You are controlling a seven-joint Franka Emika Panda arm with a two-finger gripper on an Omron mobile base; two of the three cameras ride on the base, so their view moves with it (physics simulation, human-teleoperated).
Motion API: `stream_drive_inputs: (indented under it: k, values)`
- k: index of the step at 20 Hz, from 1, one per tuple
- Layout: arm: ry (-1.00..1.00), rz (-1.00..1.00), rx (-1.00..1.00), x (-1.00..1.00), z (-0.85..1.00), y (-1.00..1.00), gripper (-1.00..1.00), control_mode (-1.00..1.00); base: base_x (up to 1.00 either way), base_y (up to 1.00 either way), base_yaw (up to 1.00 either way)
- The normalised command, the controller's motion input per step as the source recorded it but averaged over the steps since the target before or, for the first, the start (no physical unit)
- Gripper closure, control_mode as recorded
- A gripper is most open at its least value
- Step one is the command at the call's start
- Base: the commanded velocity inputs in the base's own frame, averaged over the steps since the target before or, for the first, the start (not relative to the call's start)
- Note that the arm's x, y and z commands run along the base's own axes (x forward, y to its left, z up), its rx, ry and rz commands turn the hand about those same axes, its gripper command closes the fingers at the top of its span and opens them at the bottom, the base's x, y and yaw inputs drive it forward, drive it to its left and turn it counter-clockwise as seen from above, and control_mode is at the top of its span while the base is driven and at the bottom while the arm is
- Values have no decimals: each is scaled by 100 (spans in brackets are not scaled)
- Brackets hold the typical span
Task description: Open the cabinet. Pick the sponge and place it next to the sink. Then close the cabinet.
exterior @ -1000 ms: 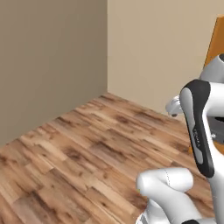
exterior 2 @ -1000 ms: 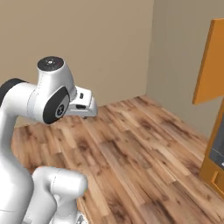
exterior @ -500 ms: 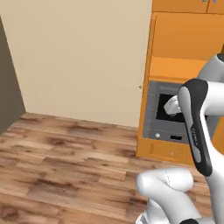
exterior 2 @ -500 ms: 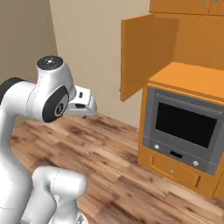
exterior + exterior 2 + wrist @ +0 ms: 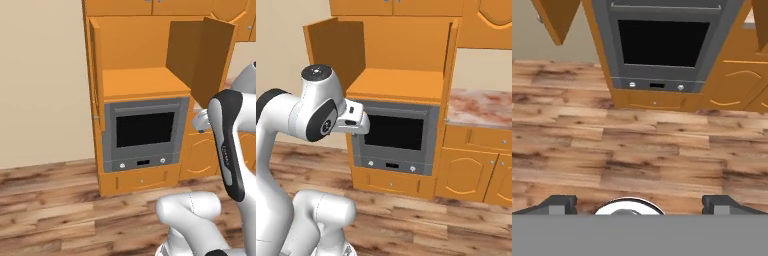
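Cabinet (image 5: 145, 55) doors are seen standing open in the left base view, the left one edge-on at the left, the right one swung out toward the near right; the orange shelf (image 5: 145, 82) inside is shown bare above the grey oven (image 5: 145, 135), and no sponge can be made out on it, so the sponge's place cannot be told; it may be too small to be resolved, or hidden.

From the right base view the same open cabinet (image 5: 401, 50) is shown, with its shelf (image 5: 398, 85) again bare to the eye; a marbled tabletop (image 5: 481, 107) lies to the right of it over shorter orange doors; no sink is visible.

In the hand view the hand (image 5: 640, 205) is shown with its fingertips (image 5: 559, 204) spread wide and nothing between them, pointed down at the wooden floor (image 5: 637, 150) in front of the oven (image 5: 662, 42).

The sponge is judged to be light, soft and compressible, hardly slippery and not fragile; it would best be taken across its shorter sides, near the middle, with a gentle squeeze so that it is not flattened or flicked away.
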Motion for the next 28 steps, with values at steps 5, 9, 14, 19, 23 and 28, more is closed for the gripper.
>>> stream_drive_inputs:
  k: [5,9,14,19,23,28]
  values:
    - [0,0,0,0,0,0,-100,100,49,0,-3]
    - [0,0,0,0,0,0,-100,100,78,-9,-12]
    - [0,0,0,0,0,0,-100,100,100,-32,-24]
    - [0,0,0,0,0,0,-100,100,90,-4,-31]
    - [0,0,0,0,0,0,-100,100,51,5,-23]
    - [0,0,0,0,0,0,-100,100,10,21,-5]
